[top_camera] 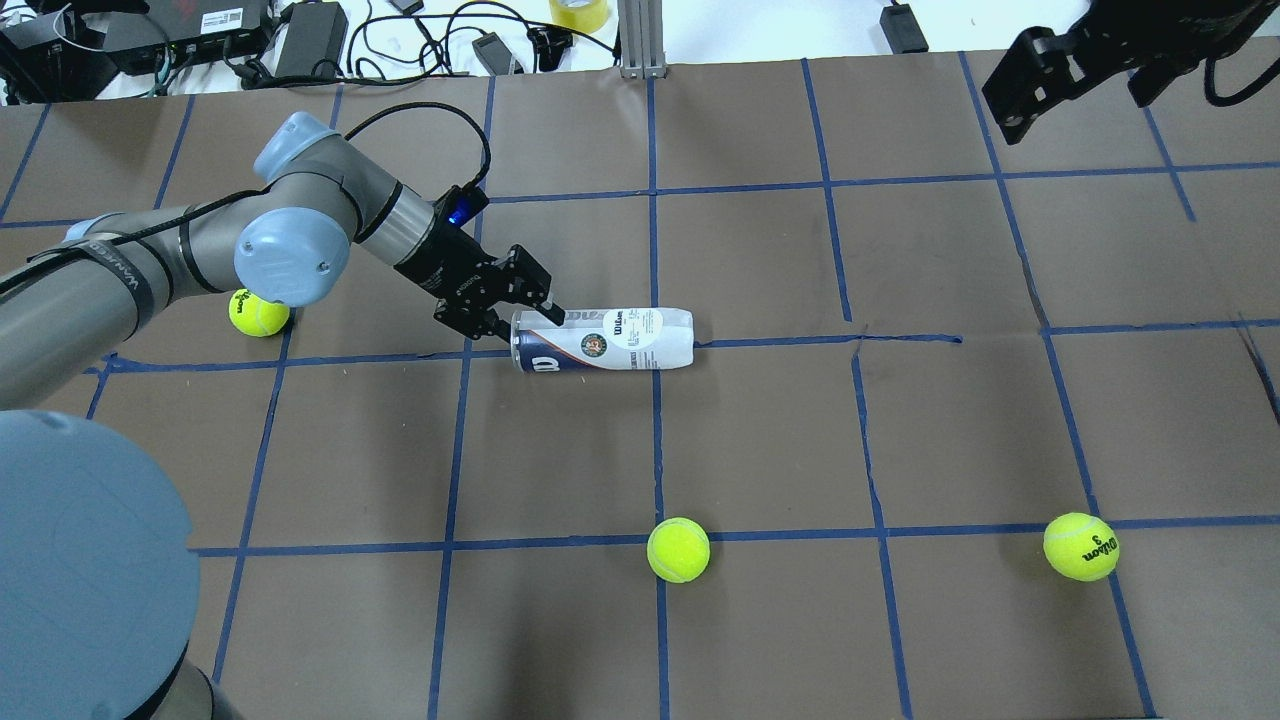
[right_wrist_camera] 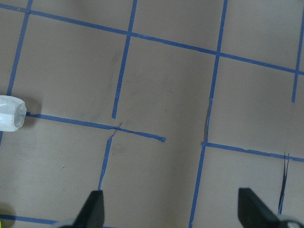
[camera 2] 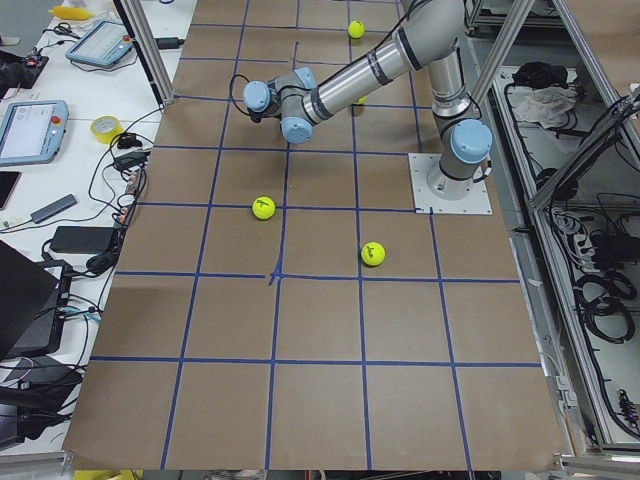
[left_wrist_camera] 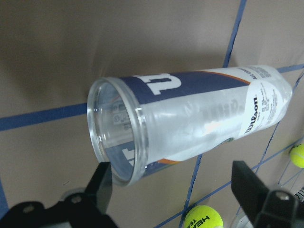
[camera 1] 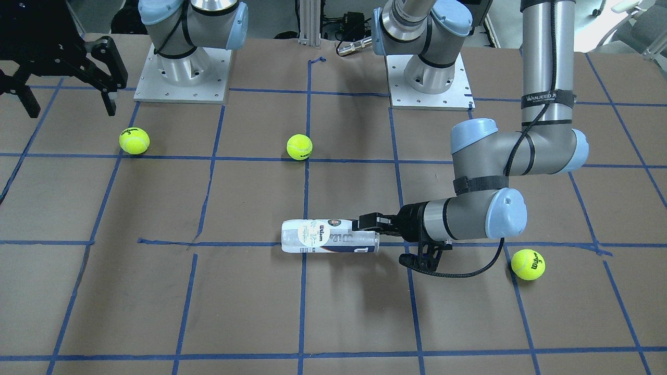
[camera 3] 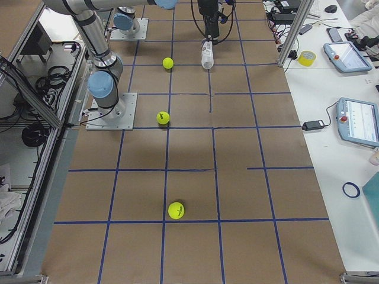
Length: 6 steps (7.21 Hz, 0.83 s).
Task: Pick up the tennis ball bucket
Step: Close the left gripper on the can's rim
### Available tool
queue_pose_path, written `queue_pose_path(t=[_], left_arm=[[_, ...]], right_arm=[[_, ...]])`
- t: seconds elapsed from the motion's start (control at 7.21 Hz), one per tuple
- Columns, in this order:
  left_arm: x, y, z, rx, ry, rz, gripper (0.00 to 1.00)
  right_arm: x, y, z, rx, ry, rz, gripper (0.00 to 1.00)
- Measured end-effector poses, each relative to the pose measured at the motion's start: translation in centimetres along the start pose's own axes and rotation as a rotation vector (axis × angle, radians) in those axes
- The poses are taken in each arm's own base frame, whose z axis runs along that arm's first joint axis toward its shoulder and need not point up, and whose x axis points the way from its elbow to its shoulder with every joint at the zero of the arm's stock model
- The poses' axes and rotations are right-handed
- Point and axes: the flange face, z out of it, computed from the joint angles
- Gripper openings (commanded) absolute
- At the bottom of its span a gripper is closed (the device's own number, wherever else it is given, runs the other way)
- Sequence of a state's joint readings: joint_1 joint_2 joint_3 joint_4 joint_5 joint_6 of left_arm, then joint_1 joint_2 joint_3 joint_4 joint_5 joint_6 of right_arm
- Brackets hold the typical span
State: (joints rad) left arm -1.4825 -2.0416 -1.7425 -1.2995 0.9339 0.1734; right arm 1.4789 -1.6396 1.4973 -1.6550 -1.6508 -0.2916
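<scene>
The tennis ball bucket (camera 1: 323, 237) is a clear can with a white-and-navy Wilson label. It lies on its side near the middle of the table (camera 1: 156, 291). It also shows in the overhead view (top_camera: 620, 340) and in the left wrist view (left_wrist_camera: 199, 123), and it holds no balls. My left gripper (top_camera: 515, 320) is open at the can's open mouth. One finger (left_wrist_camera: 100, 186) is by the rim and the other (left_wrist_camera: 251, 190) is beside the can's body. My right gripper (top_camera: 1075, 80) is open and empty, high at the table's far right. The can's closed end (right_wrist_camera: 10, 113) shows in its wrist view.
Five yellow tennis balls lie loose on the brown paper: two by my left arm's elbow (top_camera: 258, 312), one in front of the can (top_camera: 678, 549), two at the near right (top_camera: 1081, 546). Blue tape lines grid the table. Both arm bases (camera 1: 182, 78) stand on the robot's side.
</scene>
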Motion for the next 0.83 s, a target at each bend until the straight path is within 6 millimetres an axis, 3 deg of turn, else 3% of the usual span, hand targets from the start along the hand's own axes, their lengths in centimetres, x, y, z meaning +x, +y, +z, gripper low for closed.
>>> queue_pose_path(t=[0.42, 0.83], left_arm=[[0.9, 0.3, -0.6, 0.018, 0.013, -0.043, 0.00], [4.8, 1.6, -3.8, 0.083, 0.059, -0.144, 0.00]], right_arm=[[0.0, 0.3, -0.4, 0.005, -0.004, 0.009, 1.00], [0.0, 0.1, -0.2, 0.004, -0.004, 0.008, 1.00]])
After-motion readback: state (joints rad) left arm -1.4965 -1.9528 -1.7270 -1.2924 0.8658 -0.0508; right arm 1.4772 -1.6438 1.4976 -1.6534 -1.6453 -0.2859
